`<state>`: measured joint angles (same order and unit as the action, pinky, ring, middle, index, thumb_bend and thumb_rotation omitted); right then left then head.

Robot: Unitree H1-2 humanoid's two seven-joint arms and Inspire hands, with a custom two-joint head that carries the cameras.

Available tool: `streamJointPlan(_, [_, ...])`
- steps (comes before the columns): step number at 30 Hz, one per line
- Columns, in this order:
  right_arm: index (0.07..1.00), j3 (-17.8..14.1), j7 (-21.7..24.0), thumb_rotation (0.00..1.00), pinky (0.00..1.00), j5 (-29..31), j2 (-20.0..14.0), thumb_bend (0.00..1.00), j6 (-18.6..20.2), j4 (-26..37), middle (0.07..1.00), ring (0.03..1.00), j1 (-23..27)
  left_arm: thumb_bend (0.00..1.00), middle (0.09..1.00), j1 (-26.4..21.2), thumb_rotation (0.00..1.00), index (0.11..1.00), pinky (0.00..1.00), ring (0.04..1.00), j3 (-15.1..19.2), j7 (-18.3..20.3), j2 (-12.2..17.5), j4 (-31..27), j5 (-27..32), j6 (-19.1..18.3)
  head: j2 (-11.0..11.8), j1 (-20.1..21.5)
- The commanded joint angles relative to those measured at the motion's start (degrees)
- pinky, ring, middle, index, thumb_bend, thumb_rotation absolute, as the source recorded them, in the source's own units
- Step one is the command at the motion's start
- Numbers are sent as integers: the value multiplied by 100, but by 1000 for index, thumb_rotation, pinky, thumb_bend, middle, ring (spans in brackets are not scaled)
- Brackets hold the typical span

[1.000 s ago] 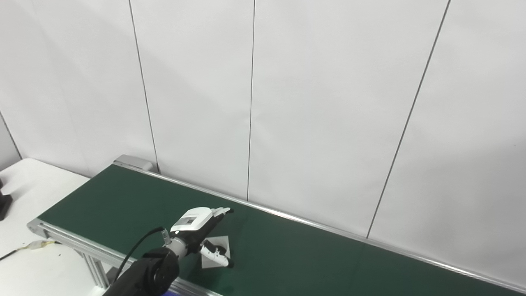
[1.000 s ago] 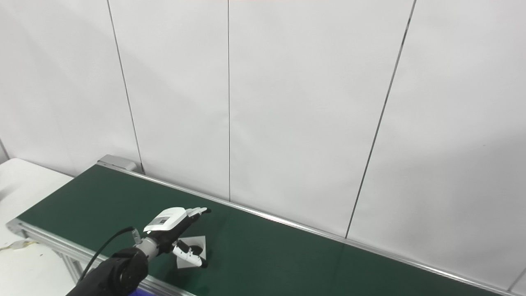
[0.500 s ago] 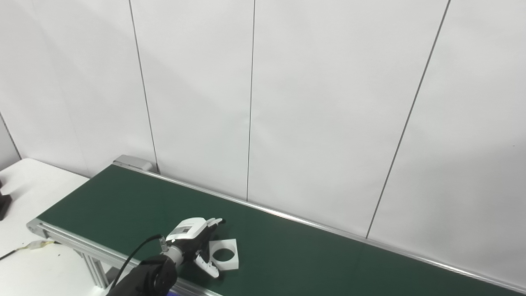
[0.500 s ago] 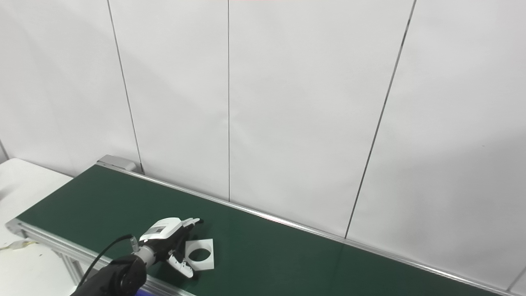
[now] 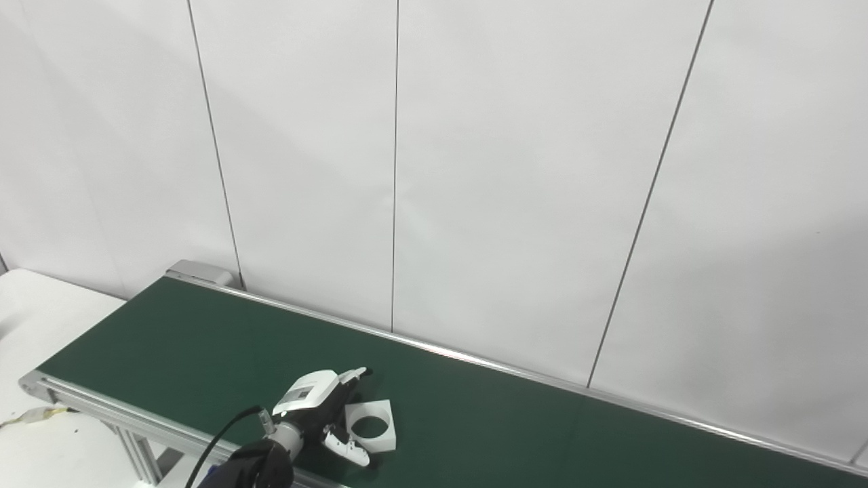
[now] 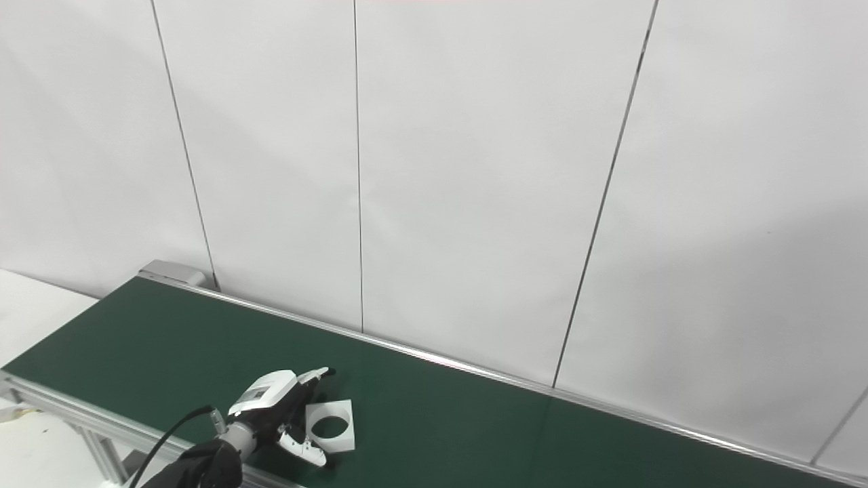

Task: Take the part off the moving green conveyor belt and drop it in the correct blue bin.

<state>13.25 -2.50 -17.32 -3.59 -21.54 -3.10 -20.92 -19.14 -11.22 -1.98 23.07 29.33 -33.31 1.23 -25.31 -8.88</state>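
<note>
A white square part [image 5: 380,444] with a round hole lies flat on the green conveyor belt [image 5: 169,339], close to its near edge. My left hand [image 5: 315,400] is open and low over the belt, just left of the part. Its fingers [image 5: 358,372] reach past the part's far side. Its thumb [image 5: 347,453] lies at the part's near side. The part sits in the gap between them, and I cannot tell whether they touch it. The same shows in the right eye view, with the hand [image 6: 268,400] beside the part [image 6: 339,445]. My right hand and the blue bins are out of view.
The belt's aluminium frame [image 5: 102,407] runs along the near edge, with a rail [image 5: 475,362] along the far side against white wall panels. A white table [image 5: 41,305] lies at the left end. A black cable [image 5: 224,434] runs along my left forearm.
The camera has panned a little to the right. My left hand has dropped lower and back toward the belt's near edge, and the part it partly covered now lies exposed between fingers and thumb.
</note>
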Motion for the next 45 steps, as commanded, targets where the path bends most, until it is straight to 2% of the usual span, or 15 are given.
streamJointPlan(1, [799,13,18,92,679,-30,51,825,44,249,817,779,-12,848,914,-130,268,909,845,902,-47,-93,-129,-56,132,291,-37,14])
streamJointPlan(5, [802,14,4,132,684,-20,49,837,7,256,815,779,-20,730,803,-79,71,800,702,776,-62,-68,-272,-262,255,294,-53,6])
streamJointPlan(6, [804,14,10,136,688,-11,48,839,13,264,817,781,-24,678,743,-76,29,743,623,696,-64,-83,-288,-269,270,324,-62,5])
streamJointPlan(7, [806,13,18,138,689,18,53,839,27,281,818,782,-30,645,700,-75,14,711,579,647,-78,-131,-302,-260,260,398,-66,-3])
streamJointPlan(8, [804,12,24,135,693,38,58,843,37,292,818,785,-34,568,561,-76,5,599,527,586,-88,-163,-310,-251,252,450,-66,-3])
streamJointPlan(9, [804,10,20,136,694,42,62,845,39,296,817,785,-35,539,519,-86,2,562,506,541,-126,-174,-308,-244,203,458,-73,-15])
streamJointPlan(10, [803,8,16,140,693,46,66,849,33,295,815,784,-35,512,505,-98,0,531,483,462,-168,-165,-298,-237,153,458,-74,-17])
streamJointPlan(13, [803,13,5,147,691,39,69,851,4,287,815,782,-35,500,487,-126,0,524,430,415,-277,-80,-265,-220,84,426,-81,-20])
streamJointPlan(21, [799,-4,-64,181,679,0,103,862,-71,202,808,772,7,499,498,-187,0,513,417,409,-649,41,-80,-183,-126,471,-65,-16])
streamJointPlan(24, [799,-12,-65,201,680,-8,114,862,-45,188,808,771,25,498,472,-207,0,524,369,385,-781,7,-7,-165,-210,484,-47,-15])
streamJointPlan(32, [798,-28,-52,200,679,-15,129,873,-14,179,810,774,45,499,486,-150,0,523,378,392,-858,-80,125,-309,-383,400,-39,2])
streamJointPlan(36, [798,-24,-53,193,681,-9,150,871,-23,198,809,773,38,499,479,-29,0,528,397,400,-730,-326,222,-561,-307,762,-60,27])
streamJointPlan(38, [800,-21,-52,194,683,-17,149,870,-45,189,809,774,45,499,483,133,0,529,410,405,-557,-348,262,-989,-167,895,-59,42])
streamJointPlan(42, [802,-22,-23,190,684,30,152,868,-34,210,812,776,49,501,497,410,0,515,450,428,-217,-167,296,-1755,246,1161,-164,169])
streamJointPlan(45, [802,-21,-14,183,685,56,156,869,-25,230,813,777,45,501,499,596,0,509,475,440,-18,91,307,-2366,450,1047,-208,245])
